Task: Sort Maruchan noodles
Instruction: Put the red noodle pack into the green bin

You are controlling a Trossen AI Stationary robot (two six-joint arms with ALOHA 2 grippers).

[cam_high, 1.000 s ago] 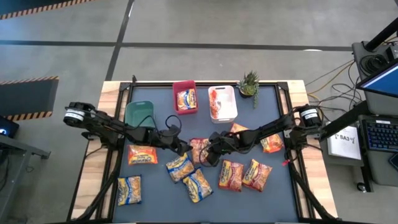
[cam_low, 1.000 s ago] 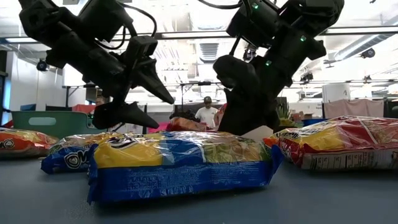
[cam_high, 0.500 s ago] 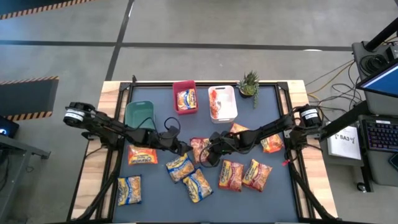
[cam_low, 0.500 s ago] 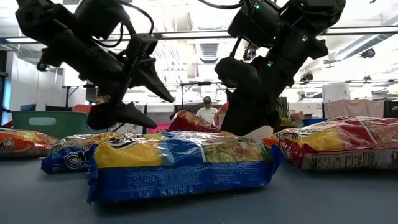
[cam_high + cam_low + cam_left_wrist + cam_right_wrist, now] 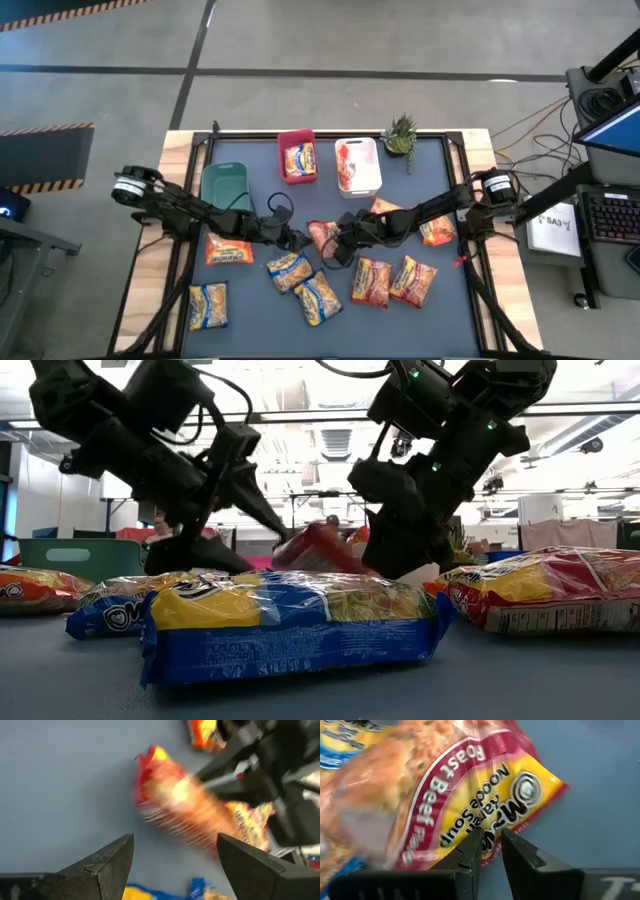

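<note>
A red Maruchan noodles packet (image 5: 322,235) is in the middle of the table, and my right gripper (image 5: 490,842) is shut on it. In the low view this packet (image 5: 320,548) stands tilted, one end raised. My left gripper (image 5: 296,238) is open just left of it, fingers wide, with the packet (image 5: 175,805) ahead of them and untouched. Several more noodles packets lie flat on the mat: yellow-and-blue ones (image 5: 288,270) (image 5: 317,297) (image 5: 208,305), an orange one (image 5: 229,249) and red-orange ones (image 5: 372,282) (image 5: 413,280). My right gripper pinches the packet's yellow end (image 5: 487,831), by the brand lettering, between its two fingers at the edge. The fingers slant down from the table's right side. The packet sits tilted in the hold, its free end up; front packets hide whether its lower part touches the mat.
A green bin (image 5: 225,183), a red bin (image 5: 297,140) and a white bin (image 5: 358,185) stand along the far side, the red and white ones each with a packet inside. A small potted plant (image 5: 400,135) stands at the far right. Two more packets (image 5: 437,230) (image 5: 383,208) lie by the right arm.
The red packet has tipped up in my right gripper's hold: its free end stands higher than a second ago. My left gripper has stayed open beside it.
</note>
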